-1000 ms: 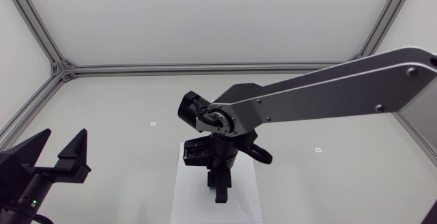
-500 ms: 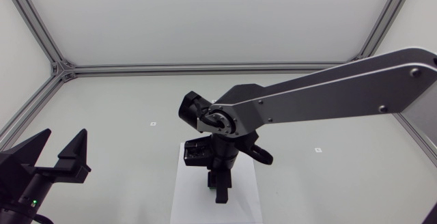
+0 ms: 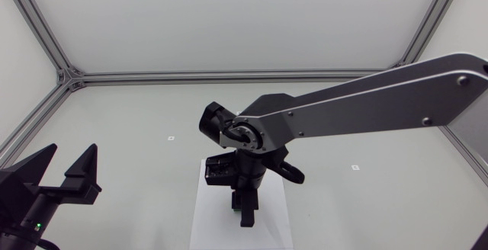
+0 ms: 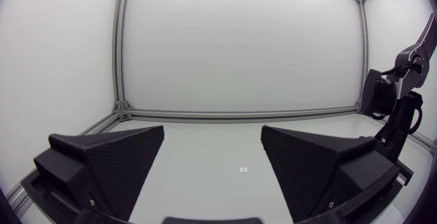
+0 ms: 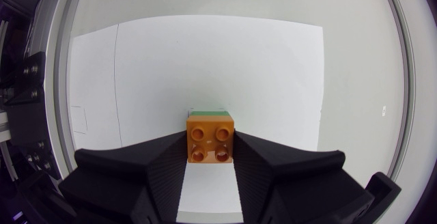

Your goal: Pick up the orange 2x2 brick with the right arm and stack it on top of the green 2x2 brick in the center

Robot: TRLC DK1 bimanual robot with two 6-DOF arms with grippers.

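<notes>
Pale grey table (image 3: 114,128), with the right arm (image 3: 343,113) coming in from the right edge of the head view and ending over a white sheet (image 3: 206,227) at lower centre. The left gripper (image 3: 59,170) sits lower left, fingers wide apart, holding nothing. The right gripper (image 5: 211,145) is clamped on the orange brick (image 5: 211,142), directly over the green brick (image 5: 209,114), with just a green sliver peeking past its far edge. My worry: I can't tell if it's seated, so letting go misaligned could leave it crooked or toppling. The orange one's glossy, square, four studs up.

Bricks numbered two: one orange brick (image 5: 211,144) and one green brick (image 5: 210,114). There was one white sheet (image 3: 207,221). Grippers numbered two: left gripper (image 3: 70,151), right gripper (image 3: 245,213).
</notes>
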